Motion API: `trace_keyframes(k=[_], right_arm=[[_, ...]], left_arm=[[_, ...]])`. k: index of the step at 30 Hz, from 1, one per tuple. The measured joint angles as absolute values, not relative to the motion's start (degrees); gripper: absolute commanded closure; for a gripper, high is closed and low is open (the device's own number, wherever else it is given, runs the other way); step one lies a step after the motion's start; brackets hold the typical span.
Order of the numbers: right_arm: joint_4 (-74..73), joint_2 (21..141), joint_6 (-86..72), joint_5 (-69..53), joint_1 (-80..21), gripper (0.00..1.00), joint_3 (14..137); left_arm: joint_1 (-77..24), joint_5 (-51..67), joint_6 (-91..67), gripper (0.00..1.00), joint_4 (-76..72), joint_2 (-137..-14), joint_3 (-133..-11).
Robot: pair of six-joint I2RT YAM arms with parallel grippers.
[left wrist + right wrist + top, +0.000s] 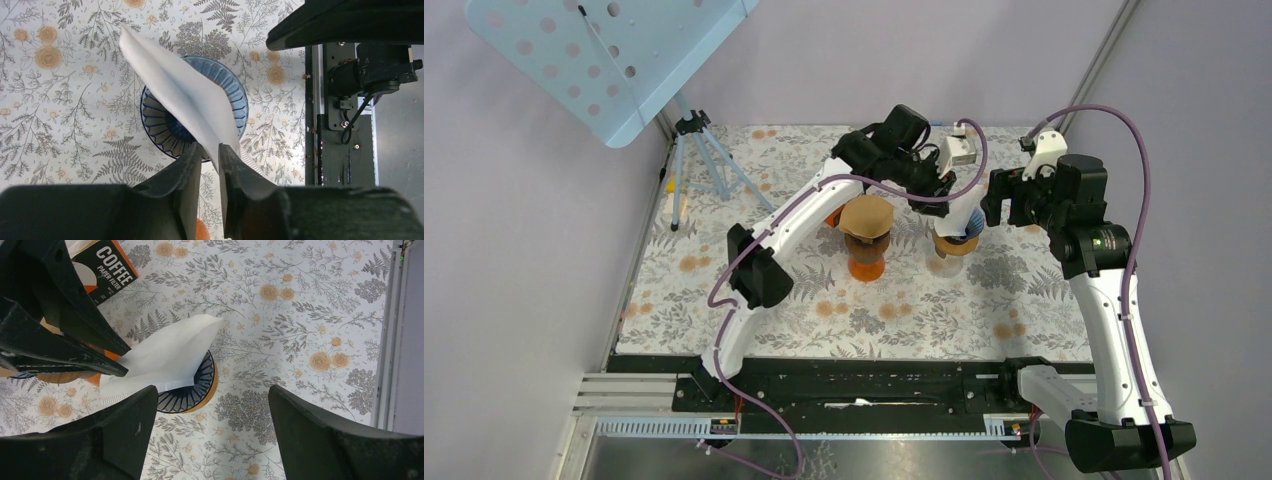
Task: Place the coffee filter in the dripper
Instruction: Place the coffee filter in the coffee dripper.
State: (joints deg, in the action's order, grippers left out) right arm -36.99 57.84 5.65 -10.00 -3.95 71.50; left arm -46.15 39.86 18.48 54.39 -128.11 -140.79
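Note:
The white coffee filter (185,100) is folded flat and leans slanted across the blue ribbed dripper (235,95), its lower part above the cone. My left gripper (210,147) hangs above the dripper. Its jaws stand a narrow gap apart, with the filter's corner between them resting against one finger. In the right wrist view the filter (165,360) covers the left half of the dripper (200,385). My right gripper (210,392) is wide open beside it and holds nothing. From above, both grippers face each other across the dripper (954,243).
An orange and black coffee filter box (107,267) lies to the left of the dripper. A brown-topped orange stand (867,235) is just left of the dripper. A tripod (699,150) with a pale blue perforated board (604,50) stands at the back left.

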Motion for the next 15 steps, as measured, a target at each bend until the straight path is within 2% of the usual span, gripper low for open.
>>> trace_keyframes(k=[8, 12, 15], right_arm=[[-37.0, 57.5, 5.8, -9.6, -3.9, 0.12, 71.4], [-37.0, 57.0, 5.9, -9.5, -3.7, 0.12, 71.4], [-37.0, 56.8, 6.0, -9.4, -3.6, 0.12, 71.4]], left_arm=[[-46.1, 39.4, 15.4, 0.58, 52.9, -128.2, -138.7], [-46.1, 38.6, 13.2, 0.56, 52.7, -128.2, -137.1], [-46.1, 38.4, 11.5, 0.6, 52.3, -128.1, -136.9]])
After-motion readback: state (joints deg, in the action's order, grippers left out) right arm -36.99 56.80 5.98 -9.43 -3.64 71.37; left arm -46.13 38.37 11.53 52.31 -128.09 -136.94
